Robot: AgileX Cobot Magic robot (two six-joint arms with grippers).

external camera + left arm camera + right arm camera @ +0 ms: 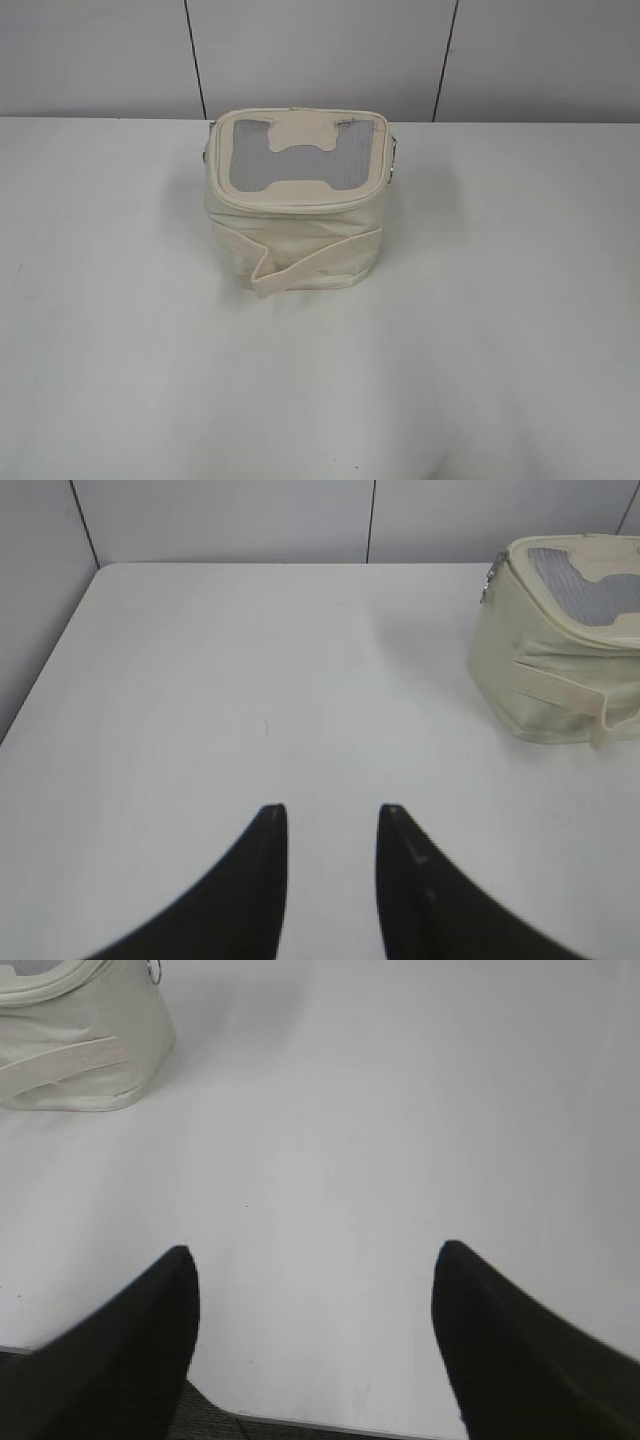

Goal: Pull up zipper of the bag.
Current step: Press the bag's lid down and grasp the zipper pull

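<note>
The cream bag [300, 235] stands upright at the back middle of the white table, its lid with grey window panels on top and a cream strap across its front. The zipper [290, 205] runs as a thin line round the lid rim; small metal hardware shows at the bag's sides, but I cannot tell which piece is the pull. In the left wrist view the bag [560, 670] is at the upper right, far from my open, empty left gripper [330, 810]. In the right wrist view the bag [75, 1045] is at the upper left, far from my open, empty right gripper [315, 1252].
The white table [500, 330] ends at a grey panelled wall behind the bag. The right wrist view shows the table's near edge [330, 1426] under the gripper, with dark floor below. Neither arm appears in the exterior view.
</note>
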